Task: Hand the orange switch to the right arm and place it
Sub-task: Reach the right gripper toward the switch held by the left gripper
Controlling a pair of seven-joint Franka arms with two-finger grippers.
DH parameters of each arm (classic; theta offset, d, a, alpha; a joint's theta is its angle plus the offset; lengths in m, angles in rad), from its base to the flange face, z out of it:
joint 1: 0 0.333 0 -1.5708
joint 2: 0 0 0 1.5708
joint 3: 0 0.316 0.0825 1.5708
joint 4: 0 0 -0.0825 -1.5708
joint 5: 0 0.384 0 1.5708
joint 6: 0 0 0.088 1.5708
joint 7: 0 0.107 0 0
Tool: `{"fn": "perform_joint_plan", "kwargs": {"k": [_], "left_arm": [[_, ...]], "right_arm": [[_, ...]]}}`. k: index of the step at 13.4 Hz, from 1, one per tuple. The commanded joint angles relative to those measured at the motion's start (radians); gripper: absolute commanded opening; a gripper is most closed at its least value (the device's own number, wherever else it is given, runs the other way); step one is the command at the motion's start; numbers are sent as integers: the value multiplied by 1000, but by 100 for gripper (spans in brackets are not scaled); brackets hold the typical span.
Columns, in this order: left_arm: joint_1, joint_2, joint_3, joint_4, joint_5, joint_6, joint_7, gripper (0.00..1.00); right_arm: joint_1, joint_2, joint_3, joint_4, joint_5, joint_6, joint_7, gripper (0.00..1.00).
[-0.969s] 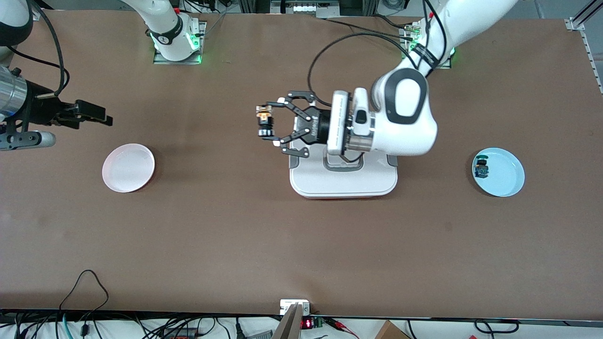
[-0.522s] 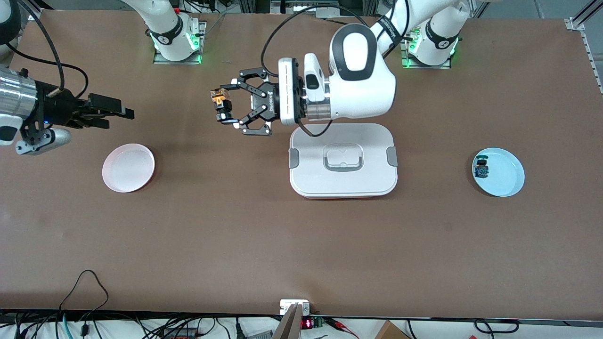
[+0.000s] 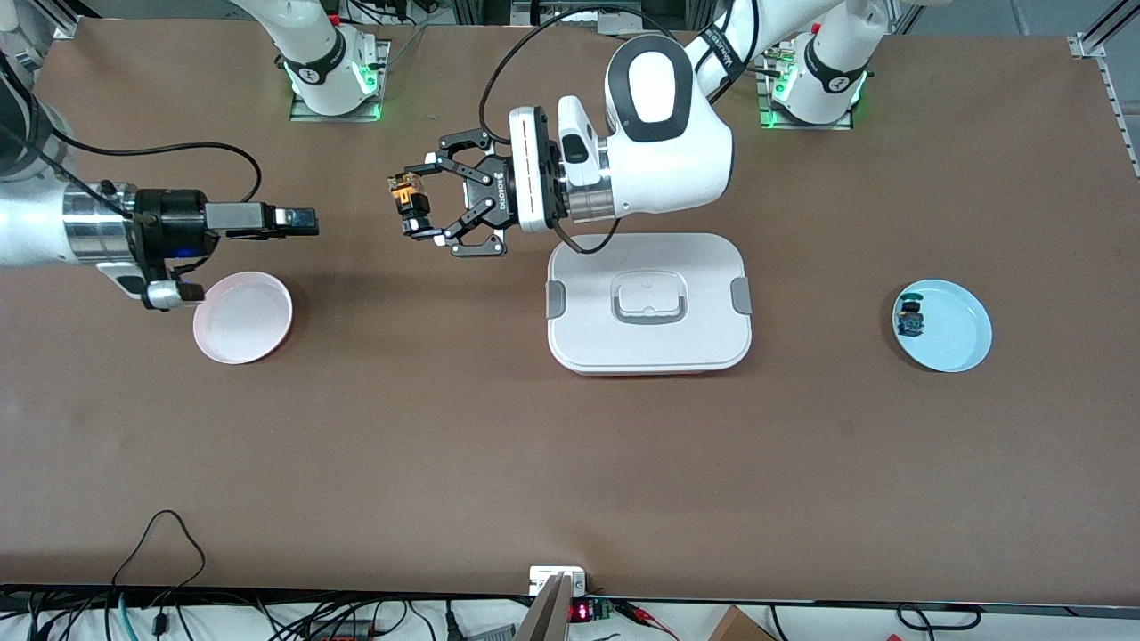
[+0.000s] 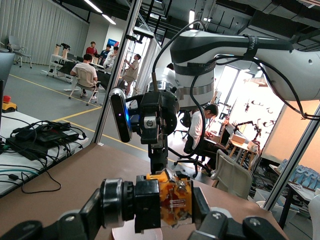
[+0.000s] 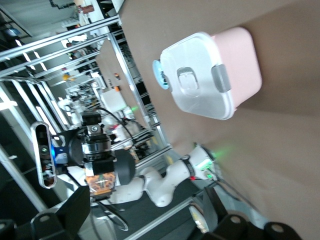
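The left gripper (image 3: 411, 212) is clamped on the orange switch (image 3: 408, 200), holding it up in the air over bare table between the white lidded box (image 3: 649, 303) and the pink plate (image 3: 242, 317). The right gripper (image 3: 303, 222) hangs over the table above the pink plate's edge with its slim fingers spread wide and nothing between them, pointed toward the switch with a clear gap remaining. The main risk is the handover itself, though the left gripper's claw-like fingers (image 4: 125, 205) hold only the ends of the switch, so most of its body is left free for the right fingers to catch. If the two grippers meet slightly off line, the right fingers could strike the left fingers, or nip only the cap and let the switch twist. If the left gripper lets go before the right one has a firm hold, the switch would likely drop onto the table and bounce away. A second switch with blue parts (image 3: 911, 319) lies in the blue plate (image 3: 966, 343) at the left arm's end, well apart.
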State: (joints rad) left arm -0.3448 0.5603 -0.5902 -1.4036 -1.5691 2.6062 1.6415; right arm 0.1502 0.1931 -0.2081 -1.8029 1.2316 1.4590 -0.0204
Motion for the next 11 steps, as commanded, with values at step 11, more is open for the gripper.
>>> {"fn": "perform_joint_plan", "kwargs": {"k": [11], "left_arm": [[-16,16,12,38,-12,14,-2,0]], "right_arm": [[92,103,7,-12,350,-77,125,100]]}}
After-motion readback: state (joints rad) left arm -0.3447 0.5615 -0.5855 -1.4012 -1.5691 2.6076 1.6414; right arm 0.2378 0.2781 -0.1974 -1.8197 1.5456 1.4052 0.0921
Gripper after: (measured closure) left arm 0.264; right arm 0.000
